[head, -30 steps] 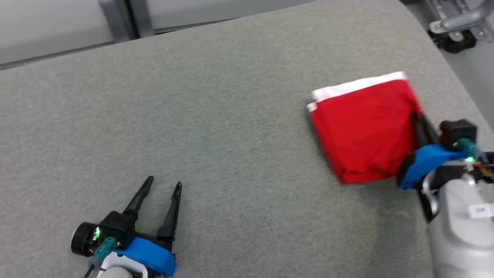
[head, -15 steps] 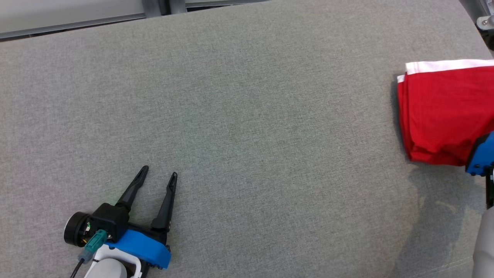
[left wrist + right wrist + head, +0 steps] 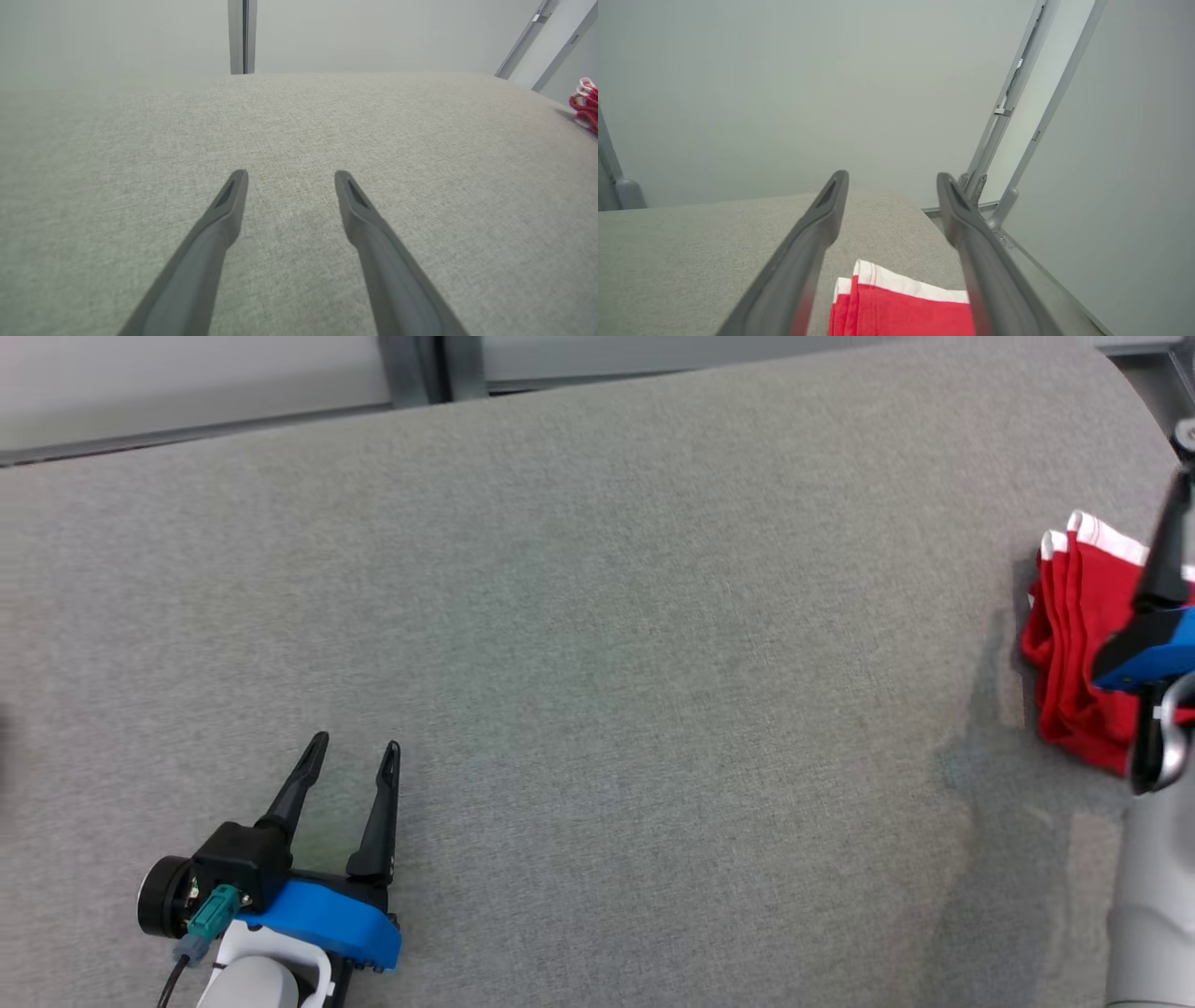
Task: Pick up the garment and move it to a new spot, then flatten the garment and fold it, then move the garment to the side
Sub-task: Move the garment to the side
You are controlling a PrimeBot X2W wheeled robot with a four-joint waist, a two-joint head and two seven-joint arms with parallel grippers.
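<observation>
Garment point(image 3: 1069, 644) folded at right edge, right hand point(image 3: 891, 179) poised above it, fingers wide, left hand point(image 3: 356, 744) lower left, spread, low over desk point(image 3: 653, 616)

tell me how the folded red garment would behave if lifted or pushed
The red garment is soft cloth in stacked layers, so it would probably sag and unfold if lifted by one edge. Pushed, it would likely bunch rather than slide, since the grey fabric surface looks rough. It seems light and not fragile.

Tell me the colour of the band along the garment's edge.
White band on red garment; clearest in right wrist view.
</observation>
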